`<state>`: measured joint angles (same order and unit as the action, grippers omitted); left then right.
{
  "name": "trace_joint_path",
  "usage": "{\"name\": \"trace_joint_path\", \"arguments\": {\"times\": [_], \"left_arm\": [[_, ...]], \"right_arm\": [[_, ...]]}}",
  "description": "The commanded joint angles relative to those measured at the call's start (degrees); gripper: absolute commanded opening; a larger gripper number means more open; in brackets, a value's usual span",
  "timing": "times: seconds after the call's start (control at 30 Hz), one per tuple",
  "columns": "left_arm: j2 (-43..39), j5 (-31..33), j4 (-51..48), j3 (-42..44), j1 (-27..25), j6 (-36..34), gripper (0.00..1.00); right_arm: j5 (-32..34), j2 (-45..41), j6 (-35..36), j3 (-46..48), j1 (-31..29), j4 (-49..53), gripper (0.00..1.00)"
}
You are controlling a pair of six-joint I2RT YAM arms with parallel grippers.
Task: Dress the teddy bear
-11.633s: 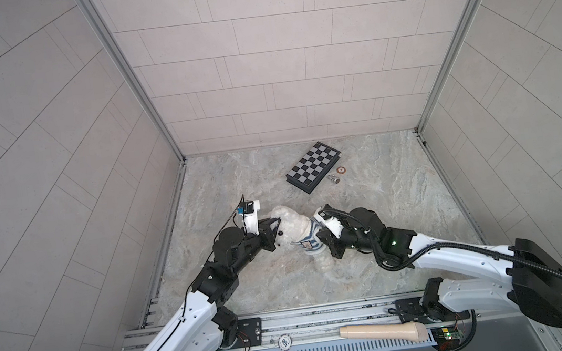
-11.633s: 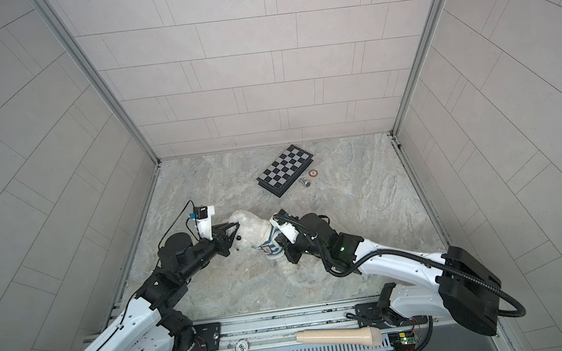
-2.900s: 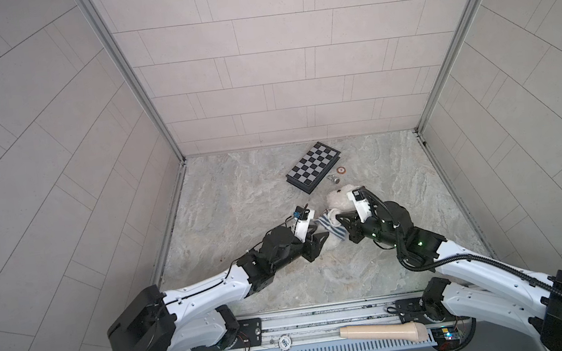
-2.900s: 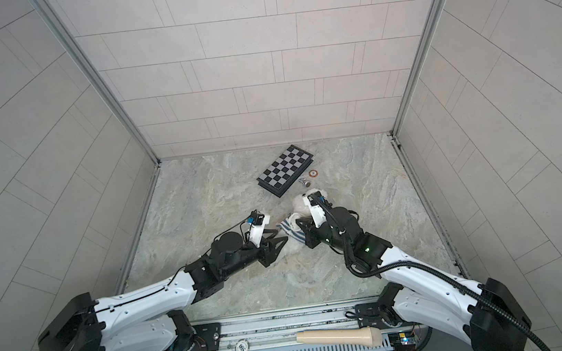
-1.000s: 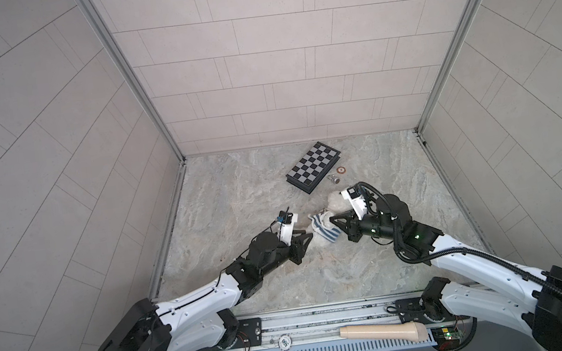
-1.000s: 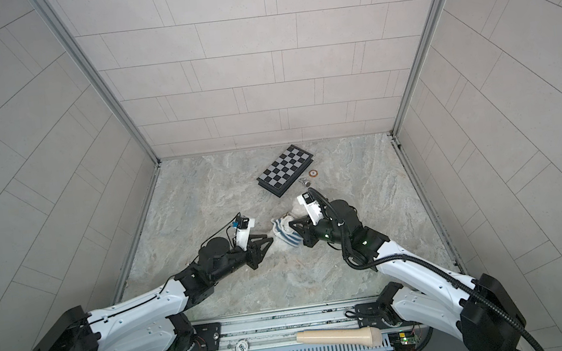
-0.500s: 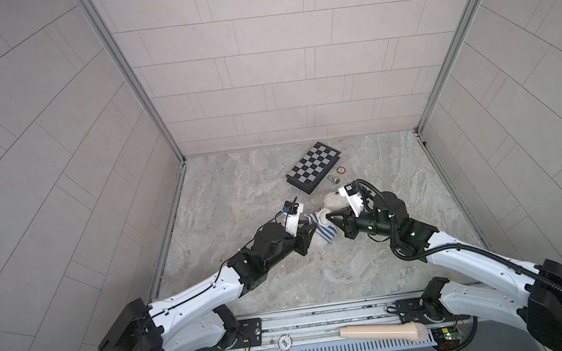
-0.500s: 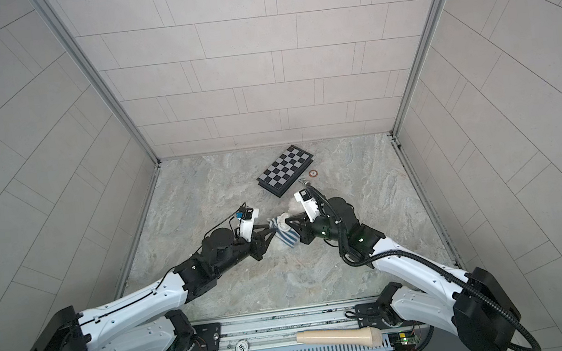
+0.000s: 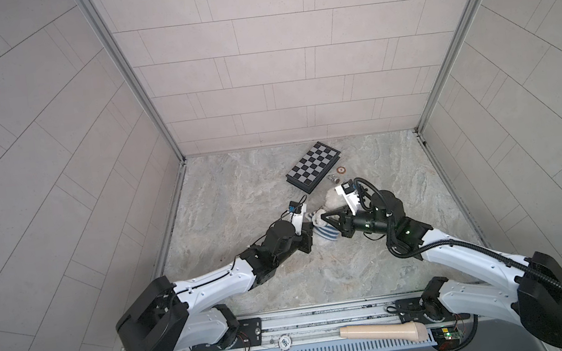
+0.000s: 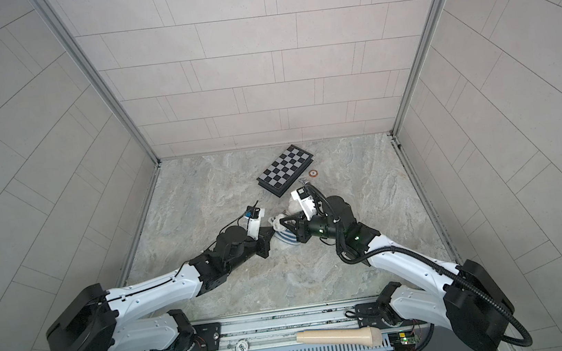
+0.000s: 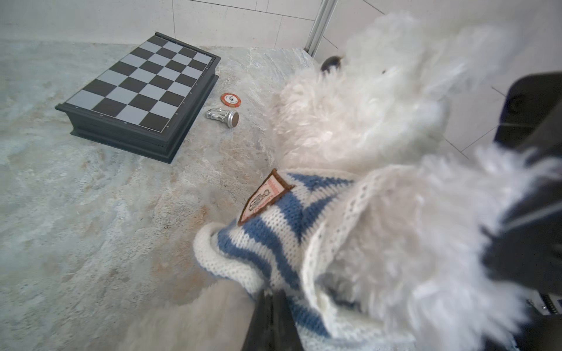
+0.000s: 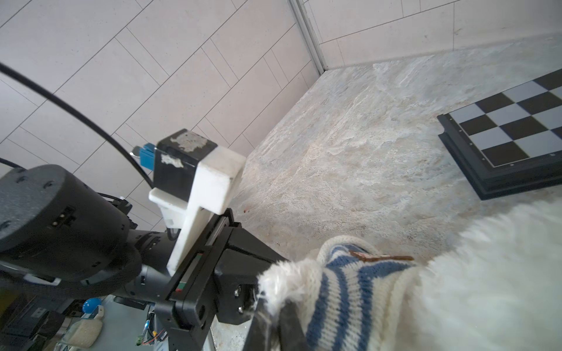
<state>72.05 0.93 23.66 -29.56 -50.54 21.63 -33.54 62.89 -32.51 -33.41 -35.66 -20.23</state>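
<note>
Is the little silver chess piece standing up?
No, the silver chess piece lies tipped on its side beside the chessboard.

Only one legible mark: a "$" sign in the centre of the orange-and-white poker chip (image 11: 230, 100), seen in the left wrist view. The crest badge (image 11: 265, 196) on the striped shirt (image 11: 273, 234) has a small figure and edge lettering, too blurred to read.
</note>
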Motion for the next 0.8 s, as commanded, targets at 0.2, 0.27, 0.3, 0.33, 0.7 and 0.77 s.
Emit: {"name": "trace_joint_path", "arguments": {"times": [0.2, 0.27, 0.3, 0.33, 0.7, 0.77], "left_arm": [[2.2, -0.1, 2.9, 3.1, 1.2, 1.0, 0.0], [1.3, -0.2, 3.8, 3.9, 1.3, 1.2, 0.0], [0.6, -0.4, 4.2, 4.5, 1.3, 1.2, 0.0], [-0.1, -0.5, 4.8, 4.9, 1.3, 1.3, 0.0], [-10.6, -2.1, 1.5, 7.7, 1.3, 1.4, 0.0], [-12.5, -2.3, 0.6, 8.2, 1.3, 2.1, 0.04]], "right_arm": [[-2.9, -1.6, -2.8, 0.2, 0.0, -9.1, 0.0], [-2.1, -1.6, -2.0, 0.3, 0.1, -7.3, 0.0], [-1.5, -1.7, -1.5, 0.2, 0.1, -6.1, 0.0], [-0.9, -1.8, -1.1, 0.1, 0.1, -5.1, 0.0], [0.7, 1.3, 3.2, -1.6, 0.7, -1.6, 0.0], [0.2, 2.5, 3.4, -1.7, 1.1, -1.9, 0.0]]}}
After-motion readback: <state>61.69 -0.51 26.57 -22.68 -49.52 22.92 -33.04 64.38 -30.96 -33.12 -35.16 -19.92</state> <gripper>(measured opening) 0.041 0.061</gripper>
